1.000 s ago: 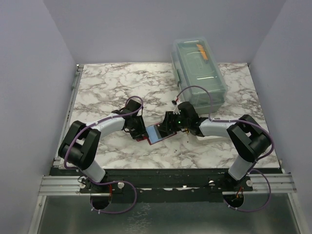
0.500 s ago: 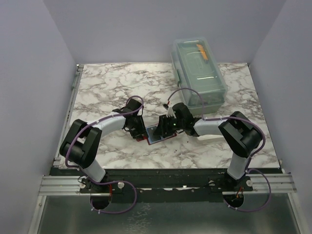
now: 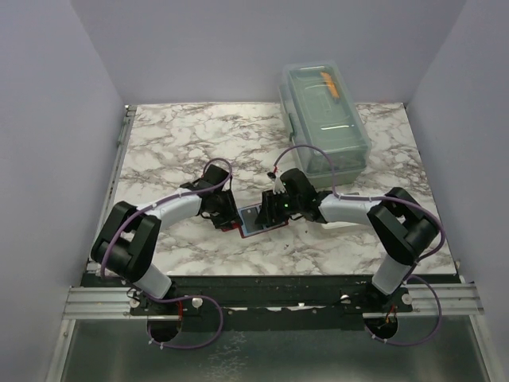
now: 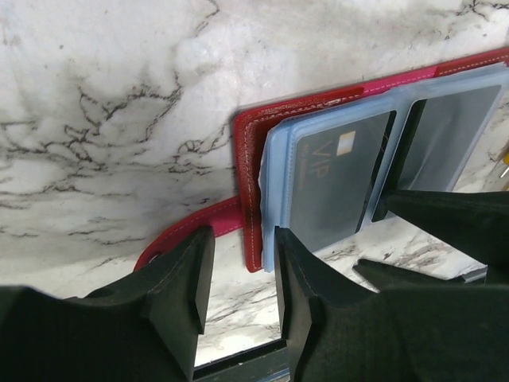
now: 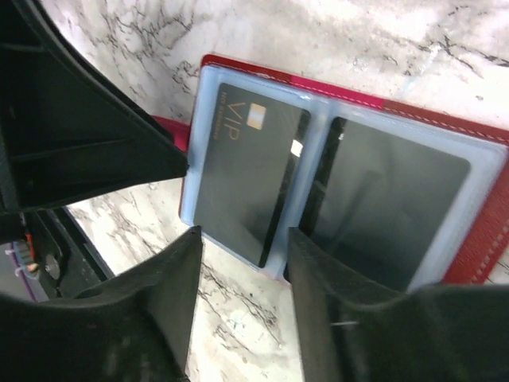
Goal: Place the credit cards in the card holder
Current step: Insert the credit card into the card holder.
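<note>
A red card holder point(image 3: 256, 220) lies open on the marble table point(image 3: 175, 143), by the middle of the near edge, with a black VIP card point(image 5: 242, 171) in its left pocket. The left hand point(image 4: 242, 239) is spread astride the holder's left edge. The right hand point(image 5: 244, 235) is spread over the card's near corner.

You're looking at a card holder point(image 4: 248, 151) in bright red with pale stitching along its edge, pinker on the inner lining. Its sleeves point(image 4: 276, 159) are a milky, bluish clear plastic. The credit card point(image 5: 242, 171) inside is dark charcoal with grey "VIP" lettering and a pale chip. The table point(image 3: 175, 143) is white marble veined in grey and black. The left gripper point(image 4: 241, 239) and right gripper point(image 5: 245, 239) are matte black. At the upper right of the top view, your box point(image 3: 350, 137) is greenish clear with something orange point(image 3: 330, 83) inside. The cables point(image 3: 219, 163) are purple
</note>
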Action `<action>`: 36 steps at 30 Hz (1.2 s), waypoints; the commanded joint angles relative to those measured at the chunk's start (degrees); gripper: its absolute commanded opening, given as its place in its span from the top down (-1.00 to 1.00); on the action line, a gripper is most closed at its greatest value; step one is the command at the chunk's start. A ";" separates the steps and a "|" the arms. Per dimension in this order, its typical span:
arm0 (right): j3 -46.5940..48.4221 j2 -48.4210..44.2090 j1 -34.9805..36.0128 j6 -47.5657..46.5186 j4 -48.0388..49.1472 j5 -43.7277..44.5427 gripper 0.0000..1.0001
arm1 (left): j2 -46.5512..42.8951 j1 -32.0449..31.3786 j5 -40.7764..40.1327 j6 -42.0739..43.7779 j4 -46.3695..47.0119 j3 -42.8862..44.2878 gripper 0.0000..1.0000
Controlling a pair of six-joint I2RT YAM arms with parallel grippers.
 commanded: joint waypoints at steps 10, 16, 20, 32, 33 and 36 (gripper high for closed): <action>3.66 3.38 0.46 -1.92 -2.64 3.56 0.82 | -6.48 0.39 4.50 -5.91 3.67 -0.77 0.07; 2.93 4.45 0.49 -2.18 -2.64 6.65 0.92 | -4.91 0.39 7.41 -7.98 7.26 -1.64 0.09; 2.60 6.56 0.49 -1.68 -2.84 8.31 0.96 | -3.69 0.34 8.64 -9.59 10.79 -2.96 0.11; 0.99 7.09 0.45 -0.61 -2.24 9.81 0.99 | -4.01 0.22 6.06 -9.96 11.79 -4.59 -0.07; 0.95 7.09 0.48 -0.61 -2.19 9.77 0.99 | -3.67 0.20 6.17 -10.04 11.79 -4.57 -0.08; 1.00 7.08 0.47 -0.57 -2.12 9.78 0.99 | -2.74 0.20 6.19 -9.99 11.86 -4.52 -0.06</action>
